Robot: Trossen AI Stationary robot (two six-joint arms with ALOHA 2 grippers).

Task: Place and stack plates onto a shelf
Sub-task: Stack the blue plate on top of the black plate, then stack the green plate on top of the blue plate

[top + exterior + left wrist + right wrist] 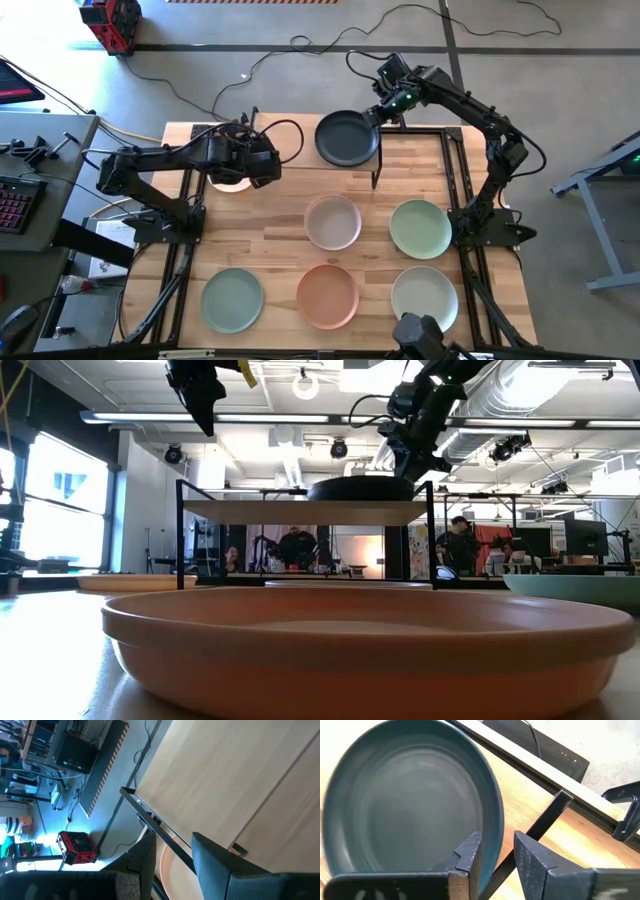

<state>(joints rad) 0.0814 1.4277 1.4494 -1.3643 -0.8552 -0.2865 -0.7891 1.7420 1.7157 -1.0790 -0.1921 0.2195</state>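
The fingers (210,865) of the left gripper (262,160) are seen spread apart with nothing between them, held over the left half of the shelf (290,135), whose pale board and black edge rail (155,822) lie just ahead of them; below the fingers, under the shelf, part of a whitish plate (232,182) is seen. Beyond that rail, grey floor, loose cables and a red box (77,847) are visible. To the right, the fingers (535,857) of the right gripper (378,112) are parted, one inside the rim and one outside the rim of a dark teal plate (347,138) that rests on the shelf's right half; whether the rim is touched cannot be told. Nearer than both grippers, on the wooden tabletop (270,240), five more plates are laid out, well apart: a sage green plate (232,300) at the left, a whitish-pink plate (332,221) and a peach plate (327,295) in the middle, then a pale green plate (420,228) and a whitish plate (424,297) at the right. In the low view, a bright workshop with ceiling ducts, windows and seated people (295,548) is seen behind the table. A desk with a keyboard (14,205) stands far to the left.
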